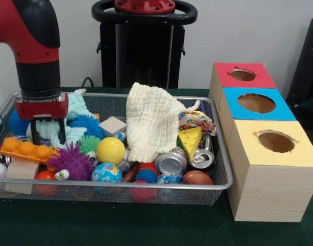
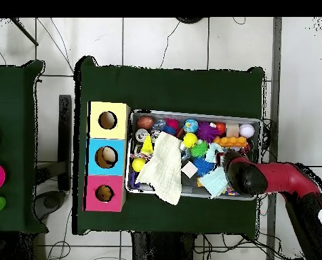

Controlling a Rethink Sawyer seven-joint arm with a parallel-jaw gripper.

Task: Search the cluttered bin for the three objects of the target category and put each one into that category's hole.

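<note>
The arm stands at the left of the front view, its jaws [image 1: 47,132] lowered into the left end of the cluttered bin [image 1: 225,179]. The two fingers stand apart, with a pale mint cloth [image 1: 77,115] and a blue spiky ball [image 1: 86,123] just behind and beside them; nothing is visibly clamped between them. By my reading this is the search-and-grasp step, with no object yet lifted.

The wire-mesh bin sits on the green worktop [image 1: 120,225], filling the lower left and centre of the front view. Just below the jaws lie an orange toy brick [image 1: 28,150], a purple spiky ball with eyes [image 1: 70,161] and a wooden block [image 1: 20,171]. A yellow ball [image 1: 110,150] and a small globe ball [image 1: 106,172] lie towards the middle, where a cream knitted cloth [image 1: 148,123] drapes over the pile. Right of it are a cheese-shaped wedge [image 1: 190,141], two crushed cans [image 1: 170,162] and a small brown football [image 1: 197,178].

The hole [image 1: 243,75] with the red face is at the upper right of the front view, the farthest of the three boxes; in the overhead view it is at the lower left [image 2: 104,193], well apart from the jaws [image 2: 224,172].

Which category is the target I cannot tell. The next move calls for settling on one item, closing on it cleanly without snagging the mint cloth, lifting clear of the rim and carrying it across the whole bin to the red hole.
</note>
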